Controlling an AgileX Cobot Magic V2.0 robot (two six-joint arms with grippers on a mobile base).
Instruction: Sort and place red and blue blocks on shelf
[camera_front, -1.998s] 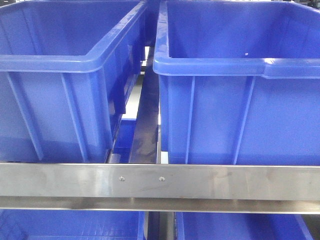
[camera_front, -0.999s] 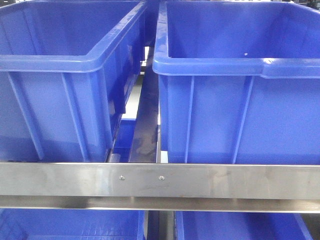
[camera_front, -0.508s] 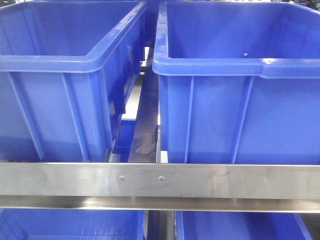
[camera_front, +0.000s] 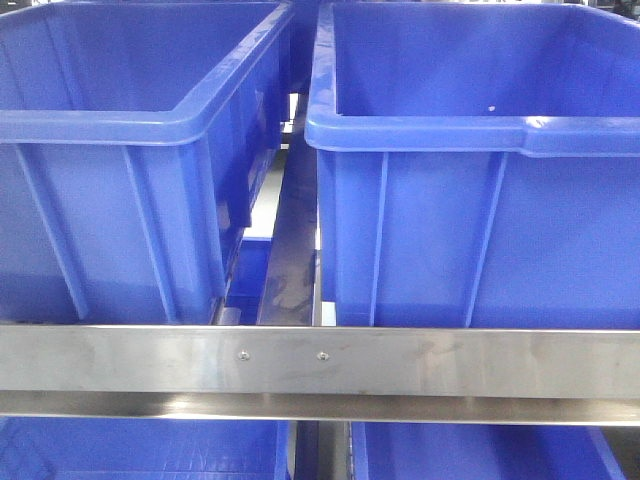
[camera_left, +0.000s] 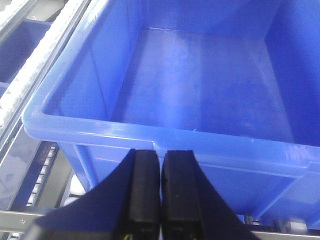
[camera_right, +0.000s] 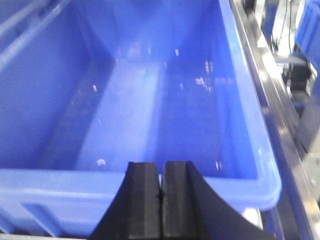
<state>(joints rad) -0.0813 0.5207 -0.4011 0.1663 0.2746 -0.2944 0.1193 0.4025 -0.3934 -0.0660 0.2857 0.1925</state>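
Left wrist view: left gripper (camera_left: 160, 187) is being held pressed together, empty; crate (camera_left: 100, 127) ahead.
Right wrist view: right gripper (camera_right: 161, 200) likewise.
Blocks: unseen; handling cannot be judged.

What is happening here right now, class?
A two-armed robot faces a steel shelf stacked with blue crates. Each arm hovers at the near rim of a crate: the left gripper over one crate, the right gripper over another. Both have their jaws shut and hold nothing. What shows of the crates is empty; no red or blue block is visible.
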